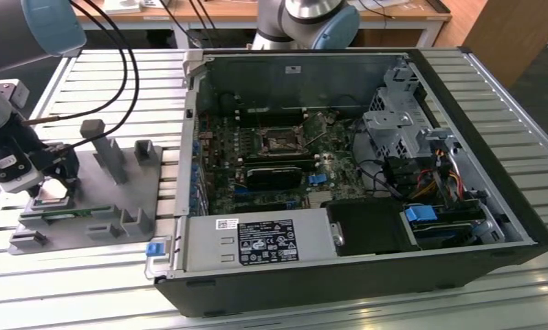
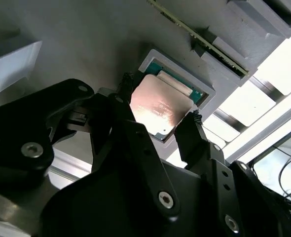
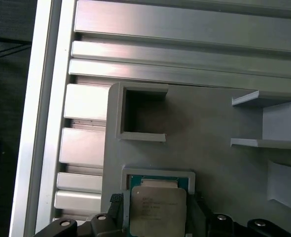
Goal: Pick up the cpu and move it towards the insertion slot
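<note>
The gripper [image 1: 51, 188] stands low over the grey fixture plate [image 3: 209, 118], at the plate's edge on the exterior view's left. In the second wrist view its black fingers [image 2: 127, 88] lie against two opposite edges of the cpu [image 2: 160, 106], so the hand appears clamped on the chip rather than standing apart from it. The cpu is at its square pocket [image 3: 158, 173] in the fixture. Whether it has left the pocket floor cannot be determined. The step in hand is judged to be the pick-up, at the point of grasp, and the transfer has not started. The insertion slot [image 1: 278, 141] lies well apart, on the board inside the open computer case [image 1: 283, 292] towards the exterior view's right. A lift from this position calls for a straight pull clear of the pocket rim, with the chip kept level and the grip even on both edges. A skewed pull could catch a corner on the rim. The cpu is a flat square with a silvery top that reflects a warm glare. It shows faint print, a pale stepped rim and green at its border.
</note>
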